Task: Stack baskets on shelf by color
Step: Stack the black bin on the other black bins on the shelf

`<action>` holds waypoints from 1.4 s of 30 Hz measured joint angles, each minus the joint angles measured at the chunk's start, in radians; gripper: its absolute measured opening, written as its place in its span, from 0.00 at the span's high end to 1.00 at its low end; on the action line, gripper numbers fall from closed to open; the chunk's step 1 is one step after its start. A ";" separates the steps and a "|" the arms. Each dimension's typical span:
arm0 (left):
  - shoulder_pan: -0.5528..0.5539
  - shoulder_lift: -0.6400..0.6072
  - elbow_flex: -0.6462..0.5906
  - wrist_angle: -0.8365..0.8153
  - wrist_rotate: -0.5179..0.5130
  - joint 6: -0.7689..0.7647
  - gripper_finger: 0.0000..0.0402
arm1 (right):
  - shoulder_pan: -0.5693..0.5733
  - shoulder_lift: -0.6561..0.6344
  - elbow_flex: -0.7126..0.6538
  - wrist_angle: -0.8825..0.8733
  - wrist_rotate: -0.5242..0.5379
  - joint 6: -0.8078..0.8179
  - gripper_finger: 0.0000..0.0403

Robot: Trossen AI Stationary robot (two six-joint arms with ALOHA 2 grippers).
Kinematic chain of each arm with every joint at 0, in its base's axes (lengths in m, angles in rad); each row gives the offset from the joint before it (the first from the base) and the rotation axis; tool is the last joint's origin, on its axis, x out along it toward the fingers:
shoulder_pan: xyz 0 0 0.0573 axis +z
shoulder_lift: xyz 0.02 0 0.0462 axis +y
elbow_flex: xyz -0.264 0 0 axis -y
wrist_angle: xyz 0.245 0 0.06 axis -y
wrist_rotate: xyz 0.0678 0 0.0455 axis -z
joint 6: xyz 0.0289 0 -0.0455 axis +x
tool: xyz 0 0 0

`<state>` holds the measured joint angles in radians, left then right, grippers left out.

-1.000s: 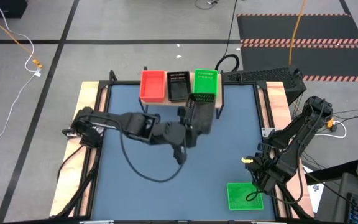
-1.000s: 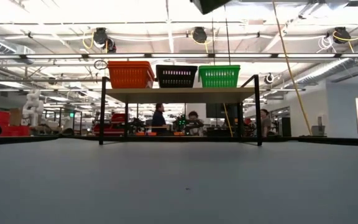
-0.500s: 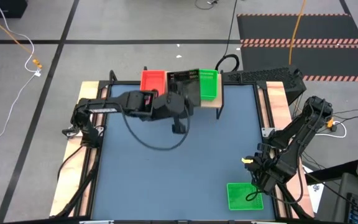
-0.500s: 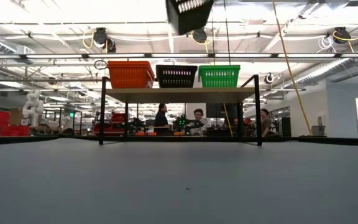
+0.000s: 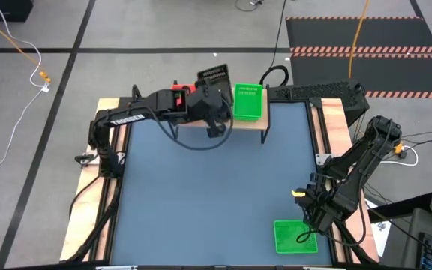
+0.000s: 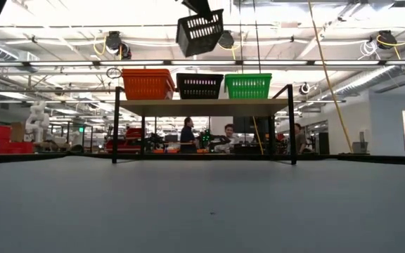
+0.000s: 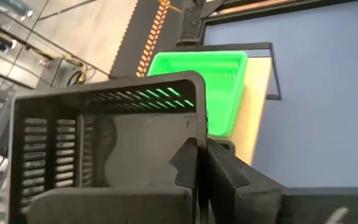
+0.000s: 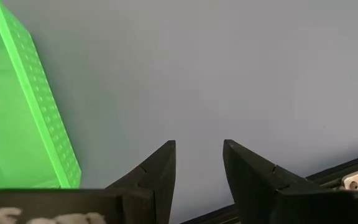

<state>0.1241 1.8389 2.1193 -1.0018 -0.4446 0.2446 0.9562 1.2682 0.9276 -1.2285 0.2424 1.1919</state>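
Gripping a black basket (image 6: 201,32) by its wall with the left gripper (image 7: 197,163), fingers closed on the rim, and holding it tilted in the air above the shelf (image 6: 202,107), over the middle black stack (image 6: 200,86). Nothing standing between the carried basket and that stack in the low view. Hovering low at the table's near right corner with the right gripper (image 8: 197,163), fingers parted narrowly around nothing, just beside a lone green basket (image 5: 295,236) lying on the table there.

Sitting side by side on the light-wood shelf: a red stack (image 6: 148,83) at one end, the black stack in the middle, a green stack (image 6: 248,86) at the other end; how many baskets each stack holds not being readable. Hiding much of the red and black stacks from above under the left arm.

Spreading below: a blue table surface (image 5: 216,195) with pale wooden side rails. Showing beyond it: grey floor, a dark mat with striped edges (image 5: 358,34), loose cables, and in the low view a bright workshop with ceiling lights and three people (image 6: 188,133) far behind the shelf legs.

Counting what is plain: one black basket aloft, one green basket on the table, three coloured stacks on the shelf, two arms.
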 joint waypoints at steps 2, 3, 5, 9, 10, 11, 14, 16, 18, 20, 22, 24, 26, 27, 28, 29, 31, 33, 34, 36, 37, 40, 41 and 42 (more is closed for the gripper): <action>0.011 0.000 0.000 0.000 0.000 -0.011 0.98 | 0.000 0.000 0.000 0.001 0.000 0.000 0.68; 0.016 0.000 0.000 0.000 0.000 -0.016 0.98 | 0.000 0.000 0.000 0.001 0.000 0.000 0.68; 0.024 0.000 -0.006 0.002 0.001 -0.022 0.97 | 0.000 0.000 0.000 0.002 0.000 0.000 0.68; 0.037 0.000 -0.039 0.002 0.020 -0.023 0.94 | 0.000 0.000 0.000 0.011 0.000 0.000 0.68; 0.042 0.000 -0.050 0.002 0.026 -0.027 0.94 | 0.000 0.000 0.000 0.013 0.000 0.000 0.68; 0.046 0.000 -0.060 0.003 0.028 -0.027 0.94 | 0.000 0.000 0.000 0.014 0.000 0.000 0.68; 0.057 0.000 -0.105 0.020 0.027 -0.027 0.97 | 0.000 0.000 0.000 0.021 0.000 0.000 0.68; 0.062 0.000 -0.134 0.034 0.028 -0.029 0.98 | 0.000 0.000 0.000 0.021 0.000 0.000 0.68; 0.068 0.001 -0.150 0.036 0.029 -0.037 0.97 | 0.000 0.000 0.000 0.021 0.000 0.000 0.68; 0.072 0.000 -0.167 0.048 0.029 -0.038 0.94 | 0.000 0.000 0.000 0.021 0.000 0.000 0.68; 0.074 0.000 -0.192 0.073 0.028 -0.039 0.92 | 0.000 0.000 0.000 0.021 0.000 0.000 0.68; 0.074 0.001 -0.203 0.083 0.028 -0.039 0.92 | 0.000 0.000 0.000 0.021 0.000 0.000 0.68; 0.072 0.001 -0.203 0.087 0.029 -0.039 0.92 | 0.000 0.000 0.000 0.021 0.000 0.000 0.68; 0.072 0.000 -0.203 0.091 0.029 -0.039 0.94 | 0.000 0.000 0.000 0.021 0.000 0.000 0.68; 0.072 -0.001 -0.203 0.094 0.028 -0.037 0.95 | 0.000 0.000 0.000 0.021 0.000 0.000 0.68; 0.073 -0.001 -0.203 0.096 0.028 -0.036 0.96 | 0.000 0.000 0.000 0.022 0.000 0.000 0.68; 0.074 0.000 -0.203 0.102 0.028 -0.037 0.98 | 0.000 0.000 0.000 0.024 0.000 0.000 0.68; 0.074 0.000 -0.203 0.120 0.028 -0.037 0.97 | 0.000 0.000 0.000 0.025 0.000 0.000 0.68; 0.074 0.000 -0.203 0.126 0.028 -0.037 0.96 | 0.000 0.000 0.000 0.025 0.000 0.000 0.68; 0.073 0.000 -0.203 0.136 0.028 -0.035 0.94 | 0.000 0.000 0.000 0.025 0.000 0.000 0.68; 0.073 0.000 -0.203 0.139 0.028 -0.034 0.93 | 0.000 0.000 0.000 0.025 0.000 0.000 0.68; 0.074 0.000 -0.203 0.140 0.028 -0.034 0.93 | 0.000 0.000 0.000 0.025 0.000 0.000 0.68; 0.074 0.000 -0.203 0.140 0.028 -0.034 0.94 | 0.000 0.000 0.000 0.025 0.000 0.000 0.68; 0.074 0.000 -0.203 0.140 0.028 -0.033 0.95 | 0.000 0.000 0.000 0.025 0.000 0.000 0.68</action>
<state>0.1978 1.8389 1.9167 -0.8619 -0.4164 0.2113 0.9561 1.2680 0.9276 -1.2035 0.2424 1.1923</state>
